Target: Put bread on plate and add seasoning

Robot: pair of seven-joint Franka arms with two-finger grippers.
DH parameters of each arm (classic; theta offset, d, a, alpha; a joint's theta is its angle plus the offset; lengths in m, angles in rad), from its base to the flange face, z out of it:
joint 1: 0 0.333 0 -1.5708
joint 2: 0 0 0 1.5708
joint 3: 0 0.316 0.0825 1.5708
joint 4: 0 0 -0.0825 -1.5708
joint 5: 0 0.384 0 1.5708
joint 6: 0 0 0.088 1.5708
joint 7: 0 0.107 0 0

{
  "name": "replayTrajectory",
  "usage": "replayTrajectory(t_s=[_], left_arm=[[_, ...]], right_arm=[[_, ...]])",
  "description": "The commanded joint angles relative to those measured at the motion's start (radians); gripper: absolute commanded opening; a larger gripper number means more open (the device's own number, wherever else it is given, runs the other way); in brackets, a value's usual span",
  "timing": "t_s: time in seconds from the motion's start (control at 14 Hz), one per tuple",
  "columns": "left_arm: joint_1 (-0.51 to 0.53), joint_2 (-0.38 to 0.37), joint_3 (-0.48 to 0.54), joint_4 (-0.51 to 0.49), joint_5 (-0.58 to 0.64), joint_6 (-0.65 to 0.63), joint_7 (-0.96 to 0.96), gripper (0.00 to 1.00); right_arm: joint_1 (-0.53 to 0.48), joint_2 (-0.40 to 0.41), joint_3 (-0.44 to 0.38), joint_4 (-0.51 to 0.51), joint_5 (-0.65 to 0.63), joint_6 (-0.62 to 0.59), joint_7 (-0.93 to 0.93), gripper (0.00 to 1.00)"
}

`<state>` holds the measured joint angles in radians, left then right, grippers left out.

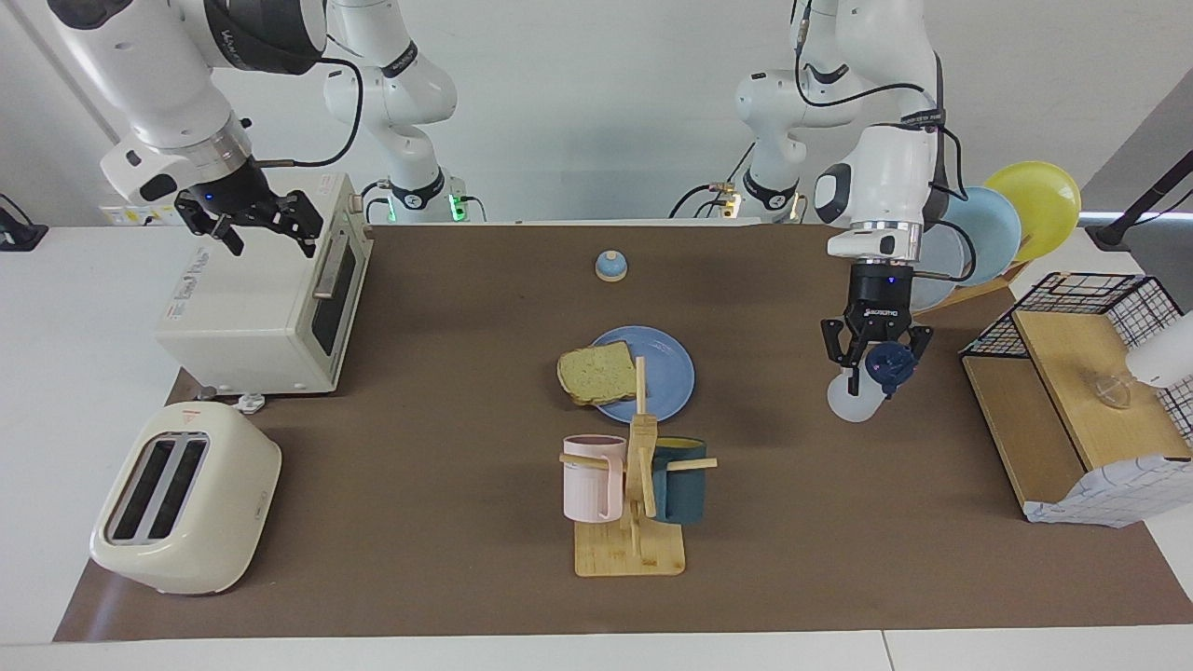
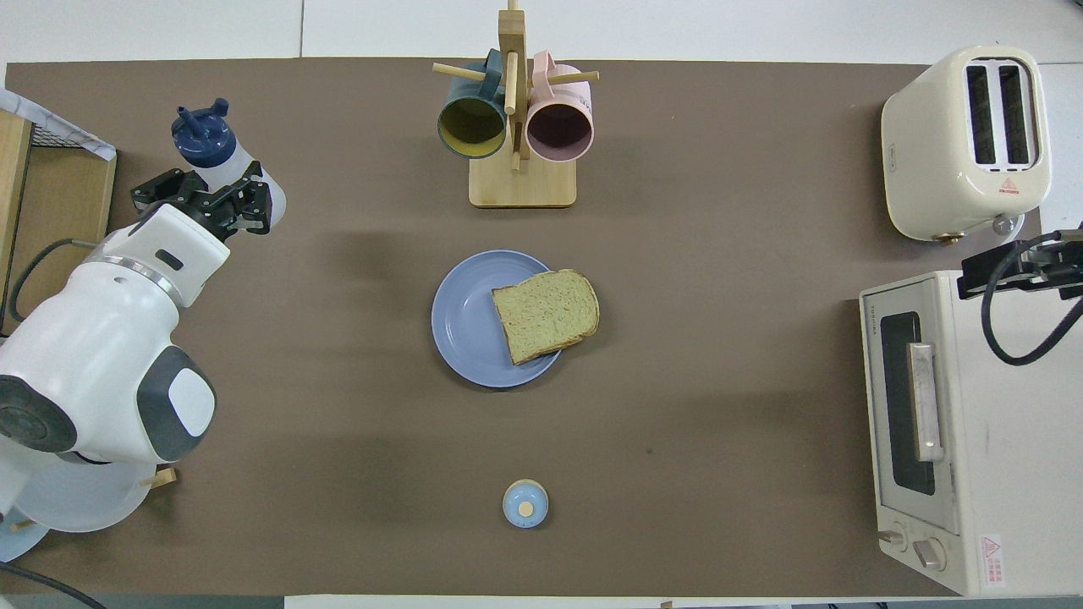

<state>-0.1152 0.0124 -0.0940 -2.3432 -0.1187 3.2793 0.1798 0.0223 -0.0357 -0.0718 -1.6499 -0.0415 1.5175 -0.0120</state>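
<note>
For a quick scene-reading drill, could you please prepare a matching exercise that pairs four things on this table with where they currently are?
Things:
1. bread
2. seasoning bottle
3. pink mug
4. right gripper

Places:
A. hung on the wooden mug rack
B. over the toaster oven
C. partly on the blue plate
D. held in the left gripper

Pairs: 1-C, 2-D, 3-A, 4-B
</note>
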Motion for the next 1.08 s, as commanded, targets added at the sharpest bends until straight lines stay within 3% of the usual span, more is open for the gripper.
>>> replayTrajectory(t_s=[0.0, 0.14, 0.86, 1.0], left_arm=[[-0.026, 0.032, 0.007, -0.031, -0.018, 0.133, -0.029, 0.00], [-0.052, 0.078, 0.007, -0.051, -0.019, 0.227, -0.058, 0.00], [-0.063, 0.162, -0.001, -0.021, -0.013, 0.221, -0.071, 0.00], [-0.066, 0.224, -0.004, 0.016, -0.007, 0.223, -0.071, 0.00]], right_arm=[[-0.007, -0.003, -0.002, 0.001, 0.020, 0.001, -0.031, 1.00], [-0.007, -0.003, -0.002, -0.001, 0.022, 0.001, -0.031, 1.00], [-0.007, -0.003, -0.002, -0.001, 0.020, 0.001, -0.031, 1.00], [-0.007, -0.003, -0.002, 0.001, 0.020, 0.001, -0.031, 1.00]])
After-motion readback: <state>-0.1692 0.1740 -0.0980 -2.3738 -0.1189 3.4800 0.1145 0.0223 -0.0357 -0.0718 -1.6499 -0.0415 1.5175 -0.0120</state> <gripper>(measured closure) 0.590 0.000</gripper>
